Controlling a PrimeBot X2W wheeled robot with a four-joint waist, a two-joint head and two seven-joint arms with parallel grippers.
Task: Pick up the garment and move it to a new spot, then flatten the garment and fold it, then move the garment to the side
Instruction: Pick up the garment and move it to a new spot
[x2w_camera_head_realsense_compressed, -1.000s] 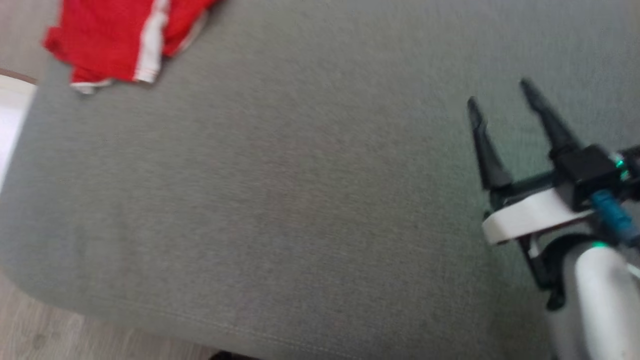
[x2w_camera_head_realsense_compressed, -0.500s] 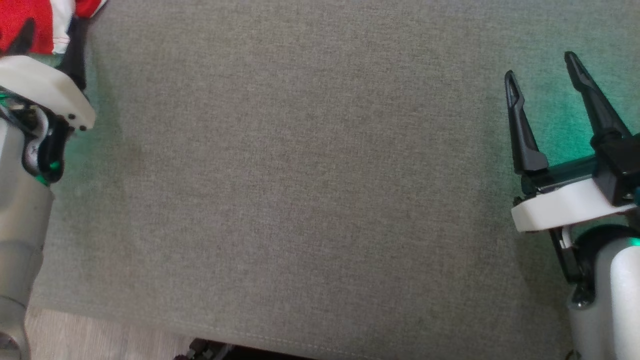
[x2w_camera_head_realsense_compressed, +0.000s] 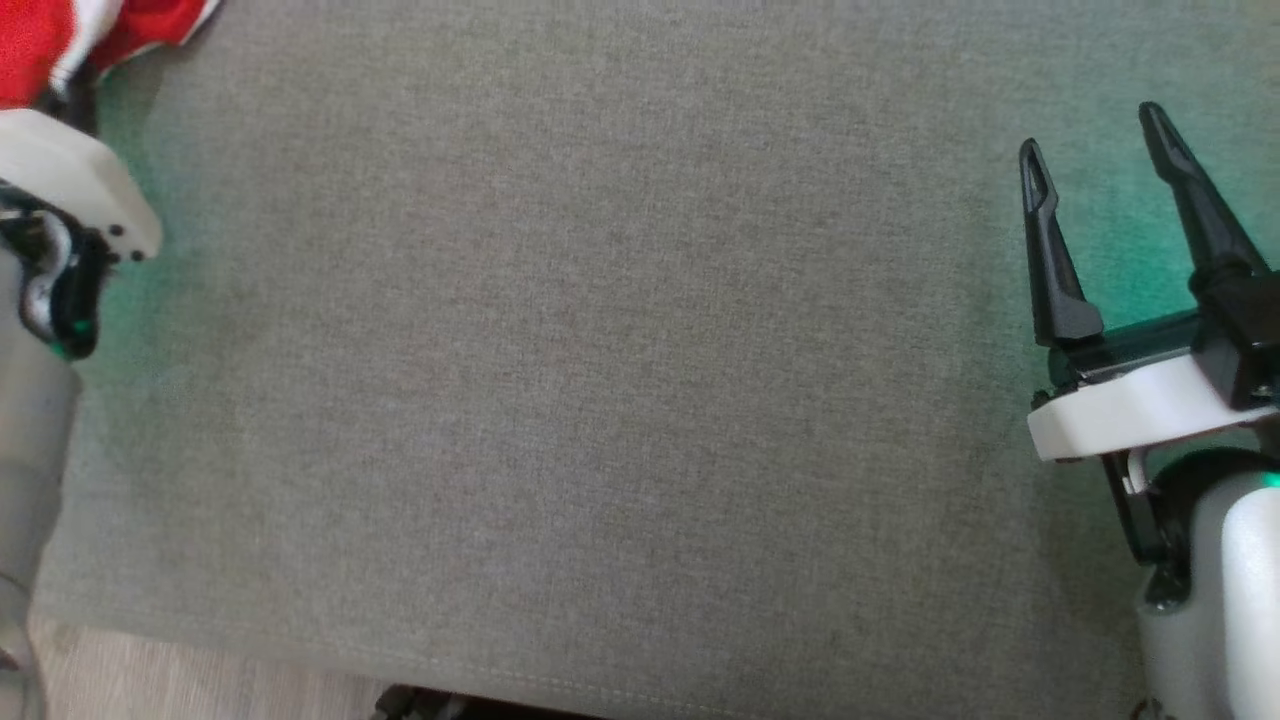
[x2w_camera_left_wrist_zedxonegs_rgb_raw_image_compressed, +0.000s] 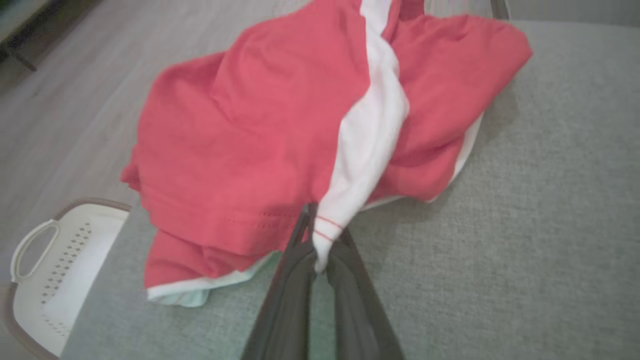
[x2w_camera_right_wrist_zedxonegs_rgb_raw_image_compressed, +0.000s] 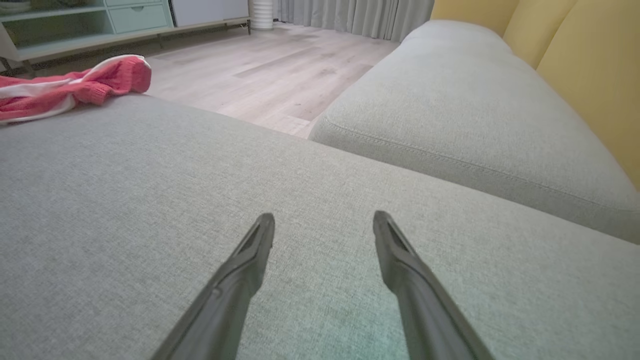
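Clamping left gripper (x2w_camera_left_wrist_zedxonegs_rgb_raw_image_compressed: 322, 235), gaping a moment ago, onto crumpled red-and-white fabric garment (x2w_camera_left_wrist_zedxonegs_rgb_raw_image_compressed: 240, 140) by its white band; keeping right gripper (x2w_camera_right_wrist_zedxonegs_rgb_raw_image_compressed: 324, 222) spread.

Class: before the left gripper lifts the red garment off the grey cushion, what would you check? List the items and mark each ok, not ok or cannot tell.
1. Left gripper shut on the garment: ok; it pinches the white stripe.
2. Grip takes more than one layer: cannot tell.
3. Right gripper open and apart from the garment: ok.
4. Bare cushion free for a new spot: ok.
5. Garment apart from the basket: ok.
6. Garment's far edge lies on the cushion: cannot tell.
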